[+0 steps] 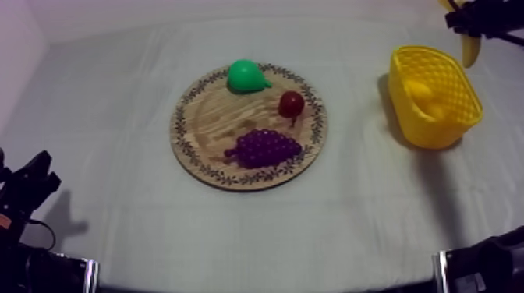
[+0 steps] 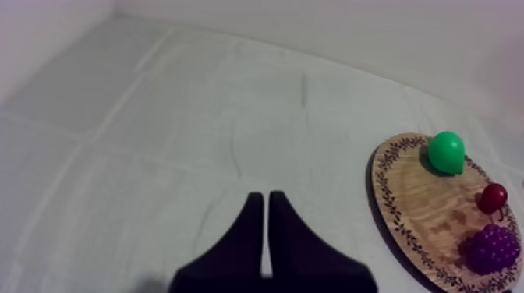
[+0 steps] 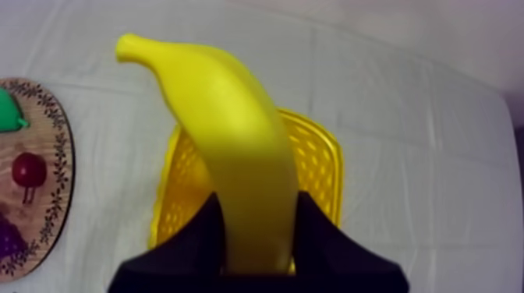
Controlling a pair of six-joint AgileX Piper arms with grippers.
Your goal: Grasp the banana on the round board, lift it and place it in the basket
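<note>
The yellow banana (image 3: pixel 226 148) is gripped between the black fingers of my right gripper (image 3: pixel 257 234), which is shut on it and holds it above the yellow basket (image 3: pixel 327 156). In the top view my right gripper (image 1: pixel 470 26) is at the upper right, just beyond the basket (image 1: pixel 429 132), with the banana (image 1: pixel 470 50) hanging below it. The round wooden board (image 1: pixel 218 117) lies mid-table. My left gripper (image 2: pixel 265 214) is shut on nothing, low over the cloth, left of the board (image 2: pixel 425 195).
On the board lie a green pear (image 1: pixel 248 75), a small red fruit (image 1: pixel 292 103) and purple grapes (image 1: pixel 265 147). My left arm (image 1: pixel 31 183) rests at the lower left. Open cloth separates board and basket.
</note>
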